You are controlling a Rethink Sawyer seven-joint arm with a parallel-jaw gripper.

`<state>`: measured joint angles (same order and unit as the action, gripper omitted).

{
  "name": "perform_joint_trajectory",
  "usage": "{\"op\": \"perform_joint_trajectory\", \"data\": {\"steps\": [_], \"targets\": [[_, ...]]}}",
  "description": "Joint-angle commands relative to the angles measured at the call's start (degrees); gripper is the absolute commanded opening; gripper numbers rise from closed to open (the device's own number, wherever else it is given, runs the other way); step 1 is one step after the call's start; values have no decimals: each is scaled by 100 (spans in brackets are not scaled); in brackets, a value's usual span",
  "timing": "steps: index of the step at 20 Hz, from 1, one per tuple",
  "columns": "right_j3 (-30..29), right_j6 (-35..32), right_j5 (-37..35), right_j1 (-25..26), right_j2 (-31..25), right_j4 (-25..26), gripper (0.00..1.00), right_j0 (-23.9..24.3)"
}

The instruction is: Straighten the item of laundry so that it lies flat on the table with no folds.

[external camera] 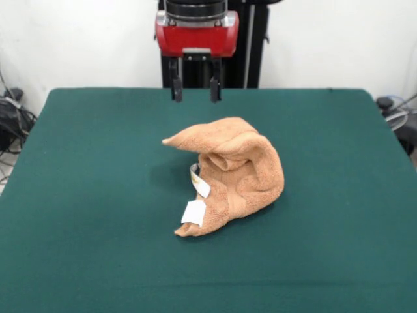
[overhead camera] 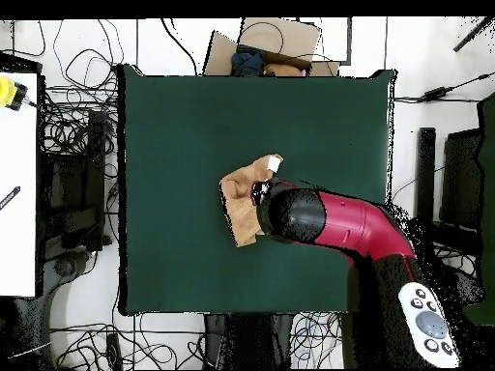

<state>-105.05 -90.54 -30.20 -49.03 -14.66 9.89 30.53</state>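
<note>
The gripper (external camera: 195,89) hangs straight down from a red wrist housing (external camera: 197,32), topped by a black ribbed collar. Its two dark fingers (external camera: 176,86) point downward, parallel and set apart with a clear gap between them (nothing is held there). The fingertips hang in the air, touching nothing. From overhead, the arm (overhead camera: 363,224) reaches in from the lower right as a red link ending in a rounded black joint (overhead camera: 293,214), which hides the gripper below it. A grey panel with round buttons (overhead camera: 430,326) sits on the arm near its base.
</note>
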Motion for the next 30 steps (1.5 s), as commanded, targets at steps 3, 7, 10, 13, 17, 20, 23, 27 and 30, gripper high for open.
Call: {"op": "perform_joint_trajectory", "data": {"steps": [3, 7, 10, 13, 17, 20, 23, 27, 30], "targets": [[-153, 174, 375, 275, -528, 537, 100, 84], [-150, 80, 594, 445, -546, 648, 100, 135], [-113, -2, 655, 553, -511, 691, 100, 140], [-80, -72, 785, 703, -507, 751, 100, 160], [-86, -141, 949, 859, -537, 746, 100, 199], [-132, -197, 1090, 957, -541, 725, 100, 221], [-184, -257, 1183, 1026, -533, 692, 100, 240], [-183, -295, 1272, 1151, -493, 681, 100, 264], [-192, -327, 1341, 1209, -452, 687, 100, 262]]}}
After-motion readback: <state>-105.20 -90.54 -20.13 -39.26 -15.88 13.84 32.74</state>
